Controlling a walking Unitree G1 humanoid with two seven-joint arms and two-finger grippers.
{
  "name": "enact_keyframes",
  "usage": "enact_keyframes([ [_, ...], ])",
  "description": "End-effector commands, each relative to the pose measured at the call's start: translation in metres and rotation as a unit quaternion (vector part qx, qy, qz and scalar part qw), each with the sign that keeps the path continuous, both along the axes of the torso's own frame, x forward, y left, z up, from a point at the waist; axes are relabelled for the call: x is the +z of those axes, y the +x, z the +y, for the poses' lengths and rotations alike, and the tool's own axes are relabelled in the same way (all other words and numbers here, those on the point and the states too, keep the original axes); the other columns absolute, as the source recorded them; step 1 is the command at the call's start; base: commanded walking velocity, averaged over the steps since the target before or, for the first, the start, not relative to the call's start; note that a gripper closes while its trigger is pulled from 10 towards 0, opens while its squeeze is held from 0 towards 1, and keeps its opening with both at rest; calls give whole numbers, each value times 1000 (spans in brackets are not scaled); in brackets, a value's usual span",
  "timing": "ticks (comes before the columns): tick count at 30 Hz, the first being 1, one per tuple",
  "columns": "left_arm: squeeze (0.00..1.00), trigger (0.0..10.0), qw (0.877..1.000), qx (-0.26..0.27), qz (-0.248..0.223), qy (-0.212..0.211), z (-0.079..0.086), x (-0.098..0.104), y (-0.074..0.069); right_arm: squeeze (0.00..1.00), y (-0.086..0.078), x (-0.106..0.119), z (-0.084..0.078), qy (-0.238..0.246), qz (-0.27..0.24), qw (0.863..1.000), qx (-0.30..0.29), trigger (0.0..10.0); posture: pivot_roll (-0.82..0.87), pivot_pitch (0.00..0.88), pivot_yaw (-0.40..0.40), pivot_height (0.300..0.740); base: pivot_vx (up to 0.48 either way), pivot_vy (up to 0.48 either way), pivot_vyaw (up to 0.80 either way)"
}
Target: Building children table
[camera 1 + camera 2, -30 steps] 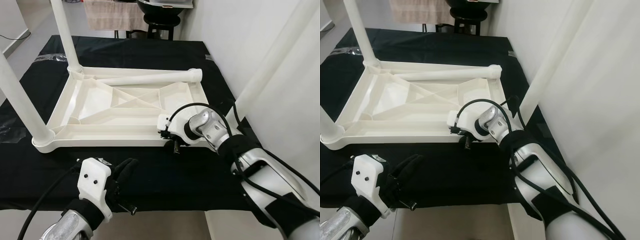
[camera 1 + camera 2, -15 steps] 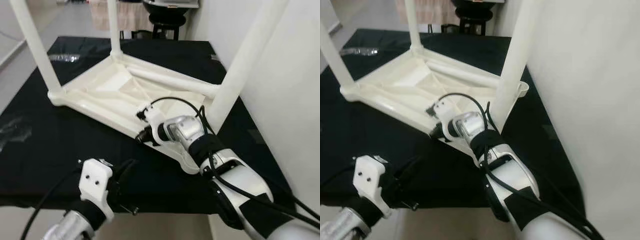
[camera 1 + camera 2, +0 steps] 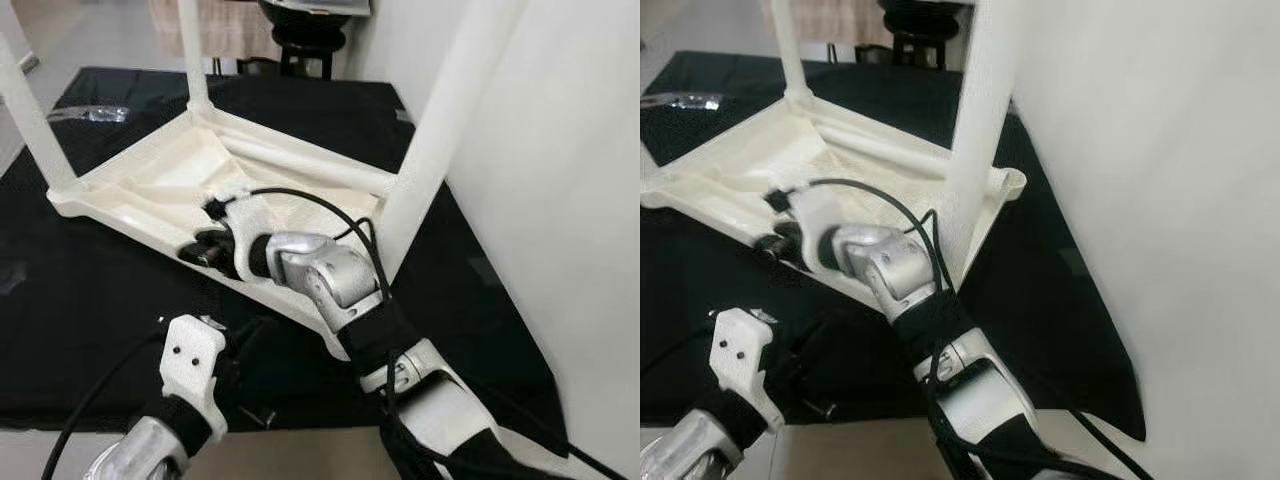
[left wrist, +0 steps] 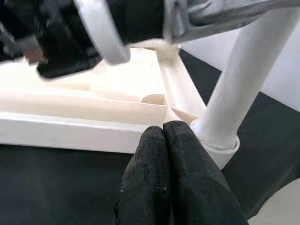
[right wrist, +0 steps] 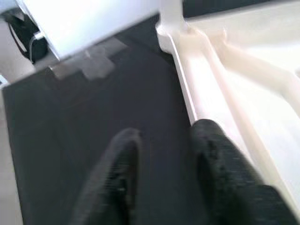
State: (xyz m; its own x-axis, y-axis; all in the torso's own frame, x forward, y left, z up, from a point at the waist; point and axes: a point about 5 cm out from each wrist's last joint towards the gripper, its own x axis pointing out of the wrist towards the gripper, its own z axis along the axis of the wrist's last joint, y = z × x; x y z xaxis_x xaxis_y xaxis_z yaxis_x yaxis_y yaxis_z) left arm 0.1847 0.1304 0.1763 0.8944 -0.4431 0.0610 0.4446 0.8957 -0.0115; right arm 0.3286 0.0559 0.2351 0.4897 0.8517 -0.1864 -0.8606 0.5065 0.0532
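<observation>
Left eye view: white plastic children's table [image 3: 170, 180] lies upside down on a black mat [image 3: 90, 300], underside ribs facing up. Three legs stand upright in their corner sockets: near-right leg [image 3: 440, 120], far leg [image 3: 192, 50], left leg [image 3: 30, 120]. A fourth leg [image 3: 300, 160] lies flat along the far-right edge of the frame, not socketed.

Right arm reaches across the body to the near long edge of the table. Right end effector [image 3: 205, 248] sits at that rim, roughly mid-edge. Right wrist view: its fingers [image 5: 220, 173] are spread apart, one over the white rim, the other over the black mat; nothing pinched between them. View is blurred, so contact with the rim can't be confirmed.

Left end effector [image 3: 245, 345] is low at the near edge of the mat, apart from the table. Left wrist view: both fingers [image 4: 154, 187] pressed together, empty, pointing at the table's corner socket with the near-right leg in it.

White wall [image 3: 560, 200] runs along the right side. Dark stool [image 3: 310, 40] and a beige cloth [image 3: 225, 25] sit beyond the mat.
</observation>
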Motion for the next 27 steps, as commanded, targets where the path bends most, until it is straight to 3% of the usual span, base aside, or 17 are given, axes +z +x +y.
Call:
enact_keyframes([
  [1,0,10000,1000,-1,8,0,0,-5,0,1000,-40,-18,43,90,80,992,47,10000,113,96,-112,740,0,0,0],
  [5,0,10000,1000,1,6,1,0,-5,1,1000,-33,-16,26,112,73,991,27,10000,109,95,-109,740,0,0,0],
  [6,0,10000,1000,3,5,0,1,-4,2,835,-32,-15,18,121,68,990,26,10000,104,96,-106,740,0,0,0],
  [7,0,10000,1000,3,5,0,1,-4,2,835,-32,-15,18,121,68,990,26,10000,104,96,-106,740,0,0,0],
  [8,0,10000,1000,8,6,0,2,-4,3,314,-32,-14,9,132,64,989,28,10000,101,97,-106,740,0,0,0],
  [10,0,10000,1000,12,7,1,2,-3,3,314,-33,-14,3,137,61,988,30,10000,101,96,-108,740,0,0,0],
  [11,0,10000,1000,27,4,-4,4,-1,5,0,-33,-15,-3,149,75,985,34,10000,103,95,-109,740,0,0,0],
  [13,0,10000,999,38,3,-7,6,0,5,0,-34,-16,-7,156,85,983,38,10000,103,95,-109,740,0,0,0],
  [15,0,10000,994,100,2,-36,21,4,10,0,-41,-16,-14,180,112,975,70,10000,105,93,-105,740,0,0,0],
  [17,0,10000,991,122,4,-45,27,5,11,0,-44,-16,-16,185,117,972,83,10000,104,95,-103,740,0,240,0],
  [21,0,10000,984,175,-3,-28,42,9,22,0,-55,-12,-17,195,103,968,123,10000,98,94,-112,740,0,480,0],
  [23,0,10000,982,184,-7,-28,44,10,24,0,-56,-11,-19,200,100,967,123,10000,98,94,-112,740,0,480,0],
  [27,0,10000,982,186,-21,-16,42,11,25,0,-39,-11,-41,221,105,967,66,10000,68,95,-104,740,0,129,0],
])
